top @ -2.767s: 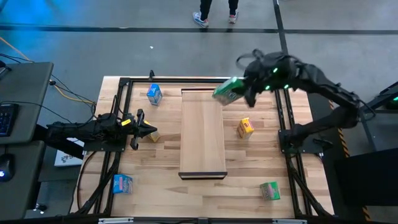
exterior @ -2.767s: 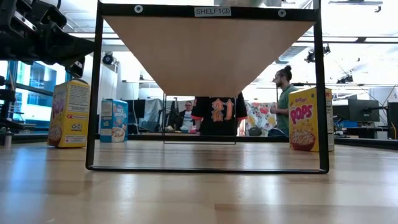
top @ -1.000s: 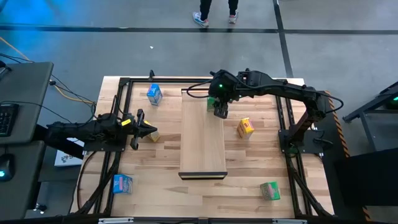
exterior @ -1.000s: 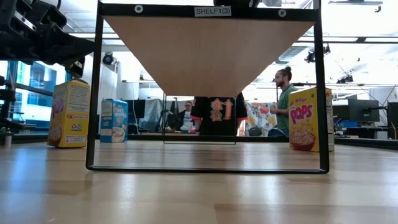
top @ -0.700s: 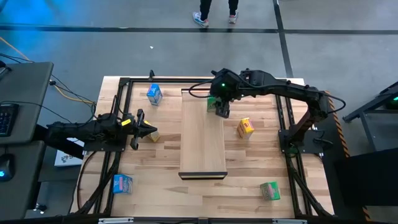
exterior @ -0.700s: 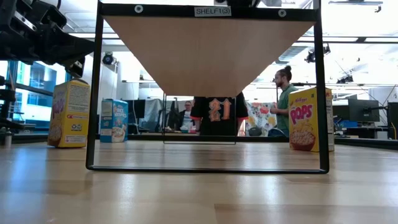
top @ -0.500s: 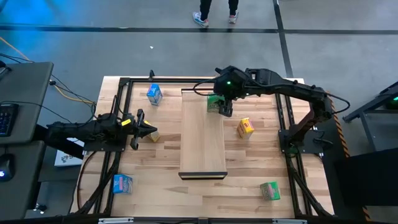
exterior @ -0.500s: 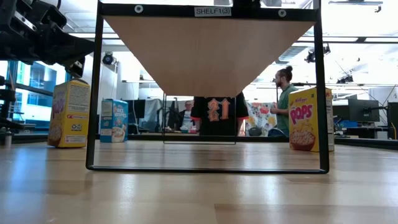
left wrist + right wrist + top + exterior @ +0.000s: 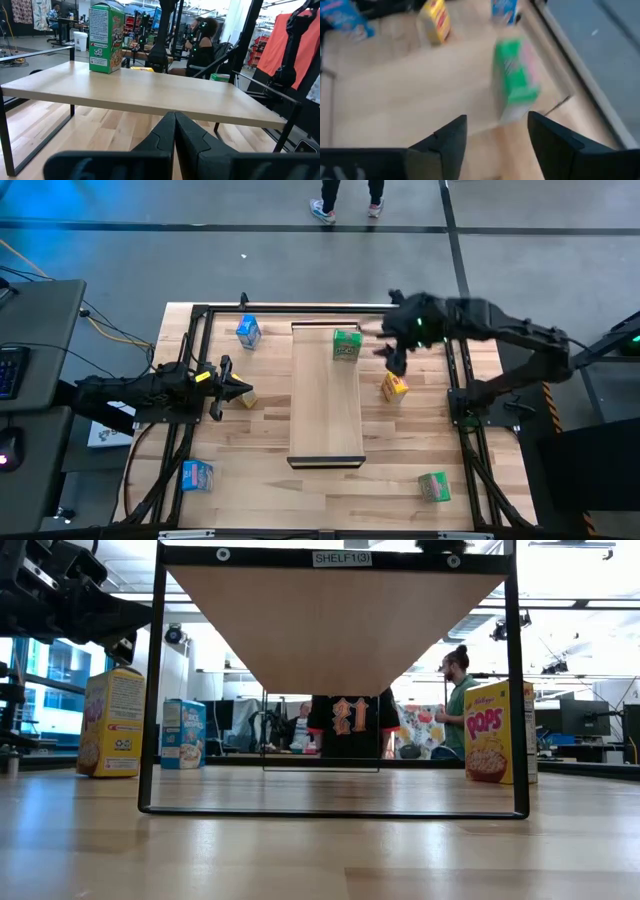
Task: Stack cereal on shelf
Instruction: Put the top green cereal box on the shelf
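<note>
**Green box stands alone on the shelf**

On the shelf [image 9: 326, 395], near its far end, one green cereal box [image 9: 347, 344] stands upright, touched by nothing. Just beside it, over the worktop [image 9: 400, 450], hangs the right gripper [image 9: 392, 356], jaws wide and empty. A yellow box [image 9: 395, 386] sits below that gripper. The left gripper [image 9: 222, 388] waits at the worktop's left side, jaws pressed together, beside another yellow box [image 9: 245, 396]. Two blue boxes [image 9: 248, 331] [image 9: 197, 475] and a second green box [image 9: 433, 486] lie on the worktop.
</note>
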`<state>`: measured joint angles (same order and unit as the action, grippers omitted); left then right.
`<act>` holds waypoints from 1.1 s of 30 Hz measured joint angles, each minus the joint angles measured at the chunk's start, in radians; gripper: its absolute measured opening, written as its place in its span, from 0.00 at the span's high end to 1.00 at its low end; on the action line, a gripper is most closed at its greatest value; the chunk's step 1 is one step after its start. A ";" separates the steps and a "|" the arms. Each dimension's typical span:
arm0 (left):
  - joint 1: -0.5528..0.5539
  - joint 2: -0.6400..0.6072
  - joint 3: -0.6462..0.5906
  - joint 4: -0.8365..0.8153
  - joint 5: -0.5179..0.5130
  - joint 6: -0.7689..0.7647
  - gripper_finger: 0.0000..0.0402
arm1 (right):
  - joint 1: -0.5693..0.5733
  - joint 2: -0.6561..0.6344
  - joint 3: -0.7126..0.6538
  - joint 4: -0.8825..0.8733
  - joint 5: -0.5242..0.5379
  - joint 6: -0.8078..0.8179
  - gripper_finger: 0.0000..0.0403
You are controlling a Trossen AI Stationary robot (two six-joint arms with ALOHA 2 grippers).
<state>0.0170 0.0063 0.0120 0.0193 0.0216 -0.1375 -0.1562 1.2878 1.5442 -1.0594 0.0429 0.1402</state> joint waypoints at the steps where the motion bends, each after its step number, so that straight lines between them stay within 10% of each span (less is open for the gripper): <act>1: 0.000 0.000 0.000 0.000 0.000 0.000 1.00 | 0.013 -0.034 -0.071 0.024 -0.001 0.032 0.57; 12: 0.000 0.000 0.000 0.000 0.000 0.000 1.00 | 0.055 -0.214 -0.709 0.886 -0.080 0.360 0.97; 33: 0.000 0.000 0.000 0.000 0.000 0.000 1.00 | -0.120 -0.131 -0.736 0.915 -0.046 0.220 1.00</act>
<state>0.0170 0.0063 0.0124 0.0196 0.0215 -0.1375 -0.2758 1.1564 0.8085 -0.1442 -0.0034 0.3605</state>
